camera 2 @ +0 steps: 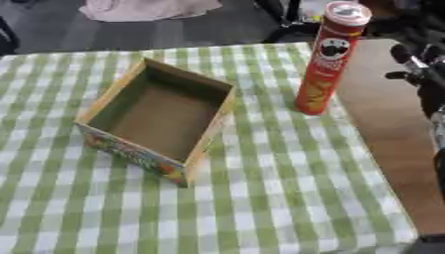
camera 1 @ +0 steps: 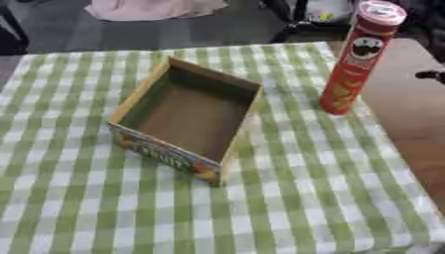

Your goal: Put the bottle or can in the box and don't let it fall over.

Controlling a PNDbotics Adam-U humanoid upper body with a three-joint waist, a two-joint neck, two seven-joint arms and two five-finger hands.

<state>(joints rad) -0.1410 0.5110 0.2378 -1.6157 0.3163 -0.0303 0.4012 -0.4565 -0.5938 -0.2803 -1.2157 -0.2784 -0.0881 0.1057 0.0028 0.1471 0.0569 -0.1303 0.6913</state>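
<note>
Plainly, the tall red crisp can (camera 2: 329, 59) stood upright on the green-checked tabletop (camera 2: 278, 198) beside the empty cardboard box (camera 2: 156, 119), while my right hand (camera 2: 417, 74) waited nearby, its fingers' state unclear.

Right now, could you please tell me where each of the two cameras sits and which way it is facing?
Left eye view: in the head, looking down at the green checked tablecloth, open box and upright red can; of the robot only a dark tip at the right edge.
Right eye view: beside it, same downward look; the right hand shows at the right edge, apart from the can.
Shared: box, can and cloth; the box is empty, the can stands outside it.
</note>
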